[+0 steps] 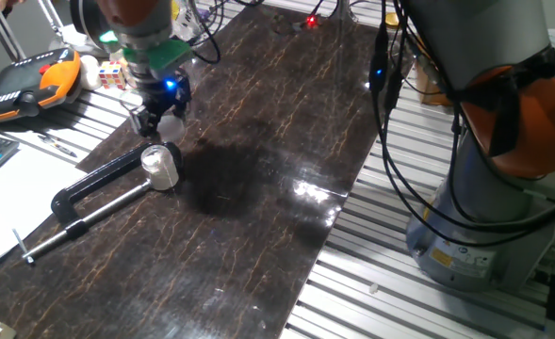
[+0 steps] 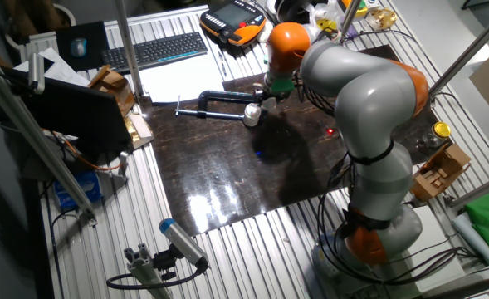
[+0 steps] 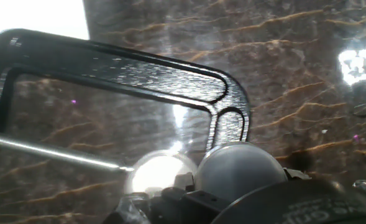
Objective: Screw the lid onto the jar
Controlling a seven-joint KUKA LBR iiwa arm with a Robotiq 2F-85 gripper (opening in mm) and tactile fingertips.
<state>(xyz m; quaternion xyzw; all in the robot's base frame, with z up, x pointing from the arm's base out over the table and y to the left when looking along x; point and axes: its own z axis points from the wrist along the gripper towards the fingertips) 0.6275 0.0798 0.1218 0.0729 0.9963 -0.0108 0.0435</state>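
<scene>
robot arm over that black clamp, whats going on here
The gripper hangs just above the dark table, holding the pale lid between its fingers. The small whitish jar stands in the mouth of the black C-clamp, a little in front of the gripper. The lid is not yet on the jar.

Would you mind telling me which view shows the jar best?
One fixed view: the jar stands unobstructed at the clamp, below the claw. The other fixed view shows it tiny; in the hand view it is cropped and blurred.

One fixed view low beside the dark table (image 1: pixel 258 188), the other high from an adjacent side, hand view close above C-clamp (image 3: pixel 108 68).
</scene>
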